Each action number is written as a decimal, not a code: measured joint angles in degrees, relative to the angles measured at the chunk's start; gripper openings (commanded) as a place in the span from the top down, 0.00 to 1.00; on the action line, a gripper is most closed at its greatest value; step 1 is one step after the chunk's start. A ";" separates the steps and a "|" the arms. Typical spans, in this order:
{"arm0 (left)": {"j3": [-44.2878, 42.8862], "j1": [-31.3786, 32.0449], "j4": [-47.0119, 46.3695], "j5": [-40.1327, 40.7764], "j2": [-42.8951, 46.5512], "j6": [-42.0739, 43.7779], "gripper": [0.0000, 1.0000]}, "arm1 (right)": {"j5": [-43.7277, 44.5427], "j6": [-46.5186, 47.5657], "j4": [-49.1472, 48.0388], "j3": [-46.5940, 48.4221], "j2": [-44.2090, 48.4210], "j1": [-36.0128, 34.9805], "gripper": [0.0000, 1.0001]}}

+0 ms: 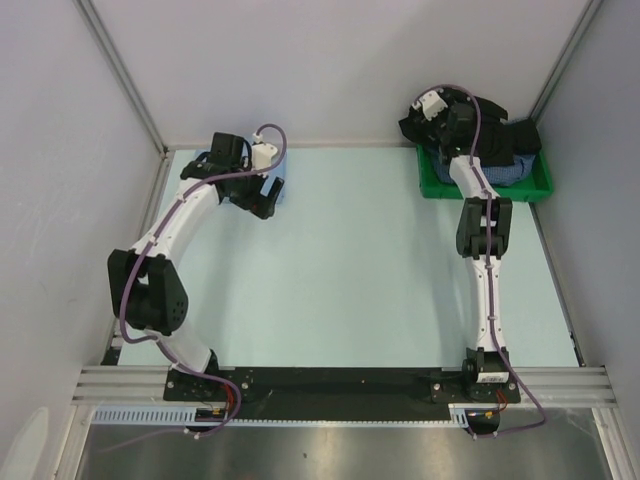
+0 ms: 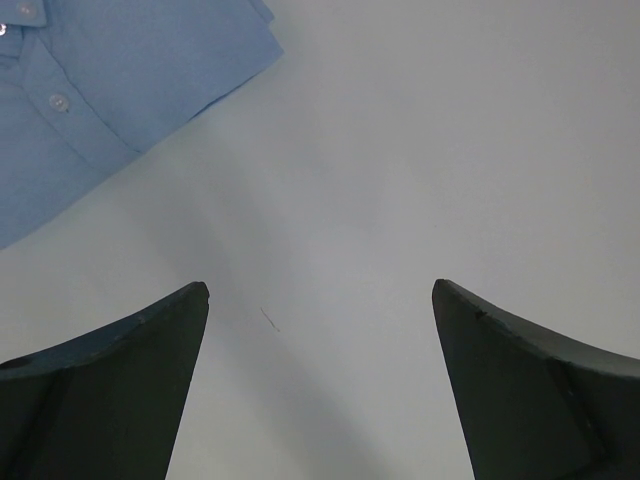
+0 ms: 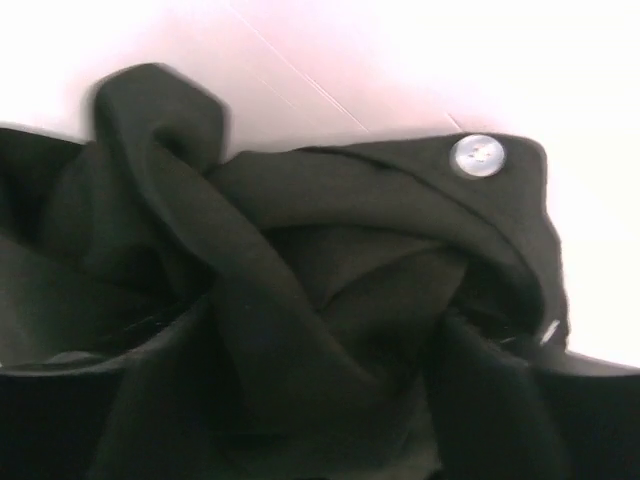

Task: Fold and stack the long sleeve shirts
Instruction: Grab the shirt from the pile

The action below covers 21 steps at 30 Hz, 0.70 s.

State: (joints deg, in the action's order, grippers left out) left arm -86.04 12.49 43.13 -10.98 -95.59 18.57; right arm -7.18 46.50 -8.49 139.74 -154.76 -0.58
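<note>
From above, the left arm (image 1: 185, 225) reaches to the far left of the tabletop (image 1: 350, 260), its left fingers (image 1: 265, 200) just beside a light blue shirt (image 1: 283, 180). The right arm (image 1: 485, 260) stretches into a green bin (image 1: 440, 188) at the far right. A black shirt (image 1: 500, 125) is heaped there over a blue garment (image 1: 515, 168).

The left wrist camera shows the left fingers (image 2: 130, 380) spread wide over bare tabletop (image 2: 420, 150), grasping nothing. The light blue shirt (image 2: 120, 80) lies flat at the upper left.

The right wrist camera is filled with the bunched black shirt (image 3: 300, 280) and one pale button (image 3: 478, 157). The right fingers are lost against the dark cloth, so I cannot tell whether they grip it.
</note>
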 measured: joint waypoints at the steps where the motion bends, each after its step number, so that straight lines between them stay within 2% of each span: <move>1: -0.72 -0.28 0.59 0.31 -0.61 0.09 0.01 | -0.55 -0.57 -0.74 0.00 -0.31 0.46 0.83; 4: -2.93 -1.49 2.38 0.59 -2.10 0.13 0.01 | -2.40 -2.73 -2.49 -1.01 -0.37 1.68 1.00; 8: -5.42 -3.15 4.07 0.48 -3.23 -0.04 0.01 | -5.40 -6.19 -4.28 -4.55 1.49 2.62 1.00; 12: -7.04 -4.96 5.05 -0.70 -3.32 -0.07 0.01 | -7.50 -11.26 -3.13 -9.40 7.08 2.86 1.00; 16: -8.61 -7.54 5.46 -4.39 -3.32 -0.87 0.01 | -9.46 -16.41 -0.63 -12.41 16.48 2.86 1.00; 21: -9.03 -13.84 5.03 -12.72 -3.15 -3.19 0.01 | -11.37 -20.59 1.97 -13.00 31.87 0.83 1.00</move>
State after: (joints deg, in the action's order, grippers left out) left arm -95.07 -1.34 48.16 -23.70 -98.74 15.38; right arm -18.55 25.91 -6.52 126.74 -122.89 0.25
